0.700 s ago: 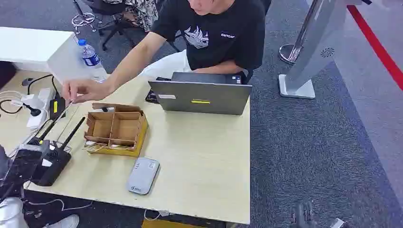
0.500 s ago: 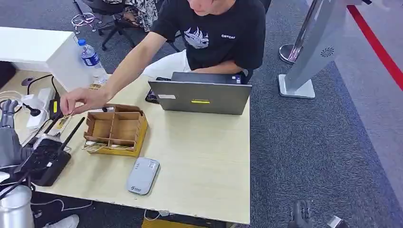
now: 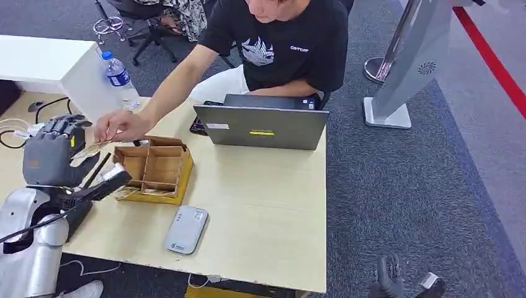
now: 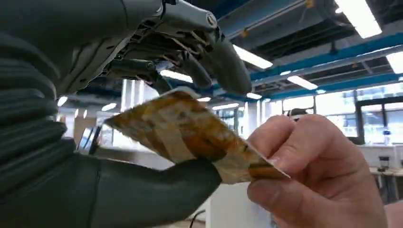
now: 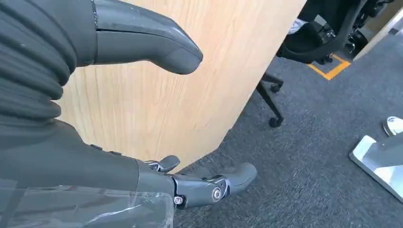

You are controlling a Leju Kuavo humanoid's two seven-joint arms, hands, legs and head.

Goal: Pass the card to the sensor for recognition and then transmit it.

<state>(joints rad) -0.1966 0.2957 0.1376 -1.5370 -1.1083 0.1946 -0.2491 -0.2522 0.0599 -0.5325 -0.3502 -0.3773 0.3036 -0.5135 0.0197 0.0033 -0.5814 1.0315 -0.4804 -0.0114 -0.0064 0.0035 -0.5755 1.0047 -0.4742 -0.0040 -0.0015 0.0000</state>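
Brown patterned card (image 4: 190,137) sat between left hand (image 3: 53,155) thumb and spread fingers (image 4: 223,61), far end pinched by person's hand (image 4: 318,175) — handover, robot's grip probably not closed. Right hand (image 5: 142,142) hung beside pale wood counter (image 3: 260,198), fingers apart, holding nothing.

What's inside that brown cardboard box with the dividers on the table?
The box has several open compartments. Those facing the head camera look empty, showing bare cardboard. Its near wall hides the front compartments' floors, and a card-like thing lies at its near left edge.
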